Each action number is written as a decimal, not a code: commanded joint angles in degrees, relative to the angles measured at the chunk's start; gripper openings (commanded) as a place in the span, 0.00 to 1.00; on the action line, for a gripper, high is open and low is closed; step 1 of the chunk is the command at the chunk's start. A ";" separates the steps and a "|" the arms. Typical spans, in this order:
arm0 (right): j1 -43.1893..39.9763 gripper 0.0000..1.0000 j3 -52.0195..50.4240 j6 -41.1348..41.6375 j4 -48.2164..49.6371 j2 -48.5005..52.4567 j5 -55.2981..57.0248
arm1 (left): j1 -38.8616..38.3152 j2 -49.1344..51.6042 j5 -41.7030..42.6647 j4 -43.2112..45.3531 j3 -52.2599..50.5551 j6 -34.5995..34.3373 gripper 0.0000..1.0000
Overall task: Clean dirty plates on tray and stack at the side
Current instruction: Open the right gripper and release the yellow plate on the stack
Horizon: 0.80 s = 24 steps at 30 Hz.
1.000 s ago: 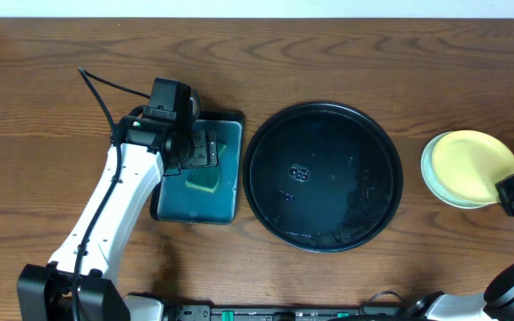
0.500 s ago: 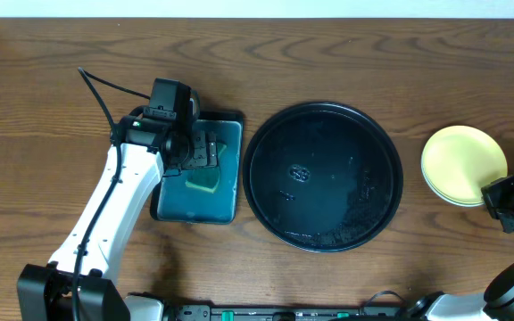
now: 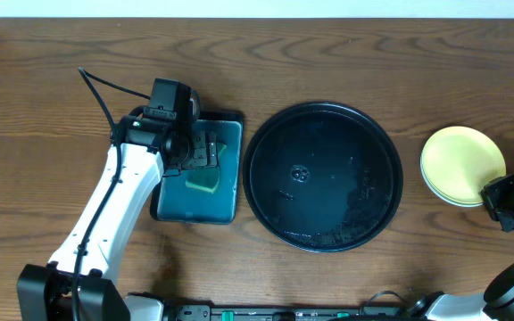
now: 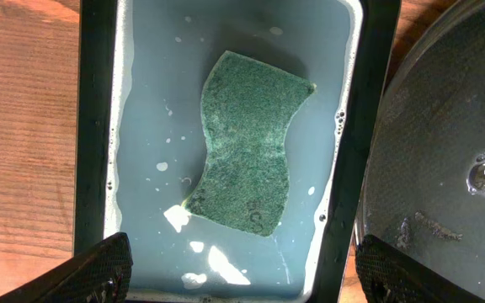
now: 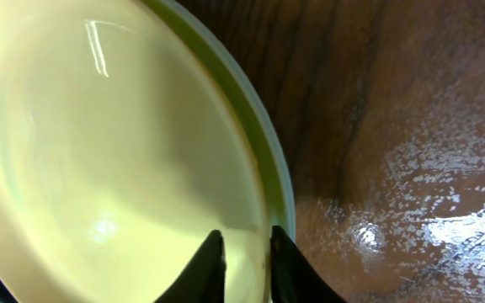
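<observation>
Overhead, the black tray (image 3: pixel 328 143) sits mid-table with no plate on it, only wet streaks and droplets. The plates are stacked at its 3 o'clock, well apart from it on the table (image 3: pixel 328 53). The yellow plate (image 3: pixel 462 163) lies on top, and a mint-blue rim (image 5: pixel 268 143) shows beneath it; how many plates lie under cannot be told. The right gripper (image 3: pixel 500 191) is at the stack's 4 o'clock edge. In its wrist view the fingers (image 5: pixel 215 252) stand narrowly apart astride the yellow plate's rim, one inside and one outside; whether they press on it I cannot tell. At the tray's 9 o'clock the left gripper (image 4: pixel 241 252) hangs over the teal tray (image 3: pixel 172 209), fingers spread wide and holding nothing, with the sponge (image 4: pixel 249 143) lying in the soapy water below. The step in hand looks like the last one, setting the final plate on the stack. Next, the fingers should part clear of the rim and the arm should lift away toward 4 o'clock without nudging the plate off-centre.
</observation>
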 commanded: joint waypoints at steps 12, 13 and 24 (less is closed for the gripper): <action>-0.22 0.23 0.00 0.52 -2.99 -1.70 -3.45 | 0.00 0.11 -0.74 -0.17 0.33 0.39 0.86; -0.22 0.23 0.37 0.52 -3.54 -2.05 -3.48 | -0.02 0.11 -0.72 -0.17 0.33 0.39 0.86; -0.22 0.29 5.66 0.50 -10.86 -8.83 -3.48 | 0.00 0.11 -0.74 -0.17 0.33 0.39 0.86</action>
